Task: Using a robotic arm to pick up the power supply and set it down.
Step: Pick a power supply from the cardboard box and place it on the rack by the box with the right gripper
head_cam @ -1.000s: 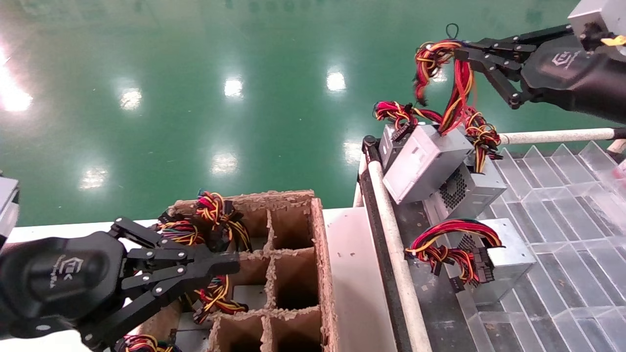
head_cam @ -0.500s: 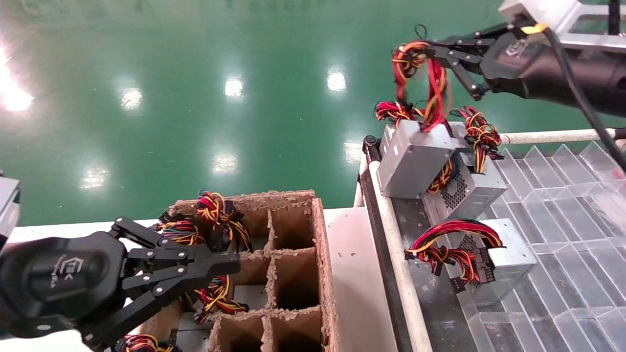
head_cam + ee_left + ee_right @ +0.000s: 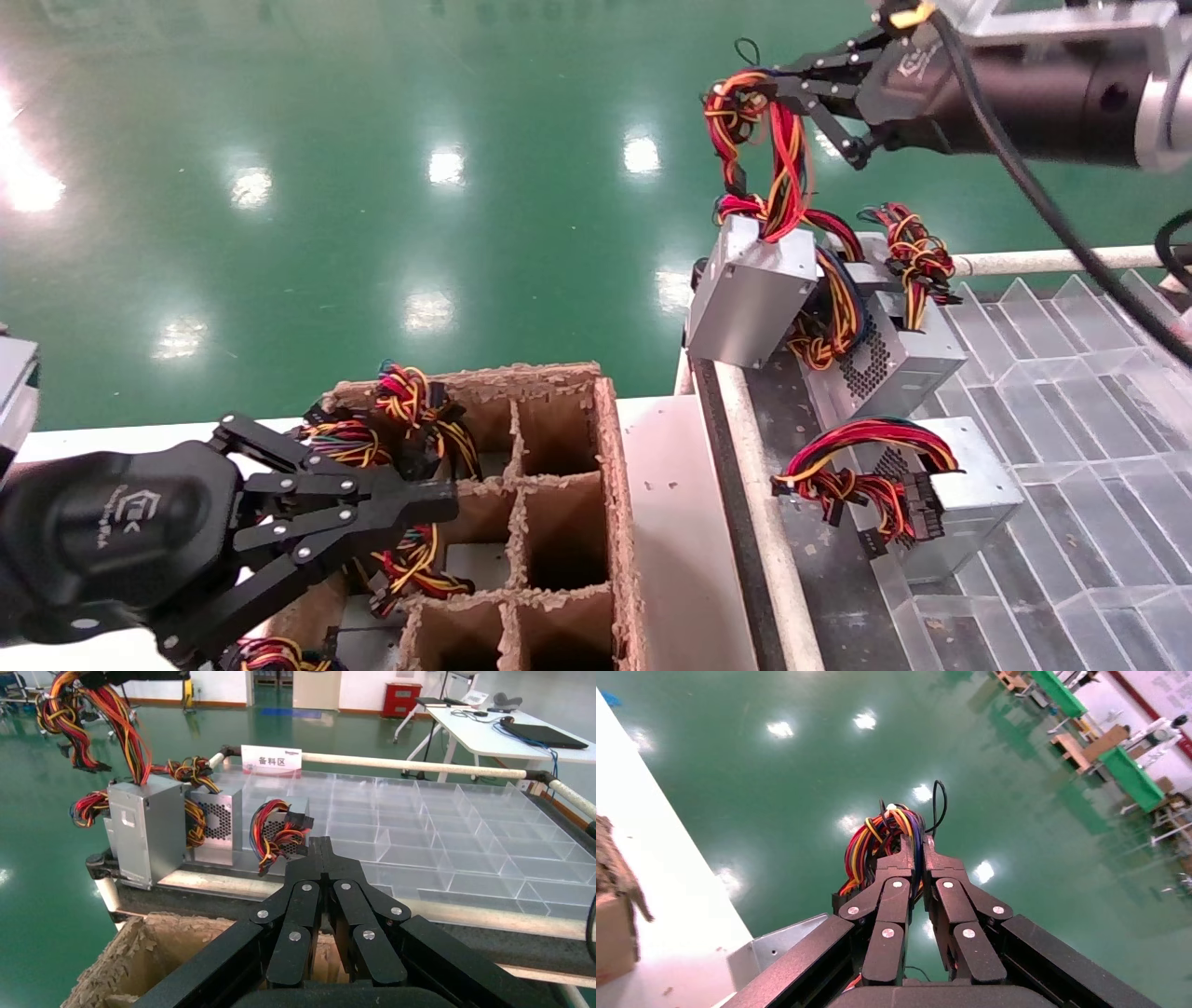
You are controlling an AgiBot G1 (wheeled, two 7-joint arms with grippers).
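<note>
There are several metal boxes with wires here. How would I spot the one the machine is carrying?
Look at the clear-divider tray on the right. At its far left corner, one power supply hangs tilted from the right gripper, dangling by its wire bundle; the others rest on the tray.

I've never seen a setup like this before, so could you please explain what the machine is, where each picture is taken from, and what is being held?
It is a two-armed robot. One picture comes from a camera on its head looking down; the other two come from cameras on each wrist, looking along the black fingers. The right gripper is clamped on the wire bundle of a silver power supply, which hangs from it, tilted, at the edge of a clear plastic divider tray. Three more power supplies lie on that tray. The left gripper waits, shut and empty, over a cardboard crate whose cells already hold some wired units.
</note>
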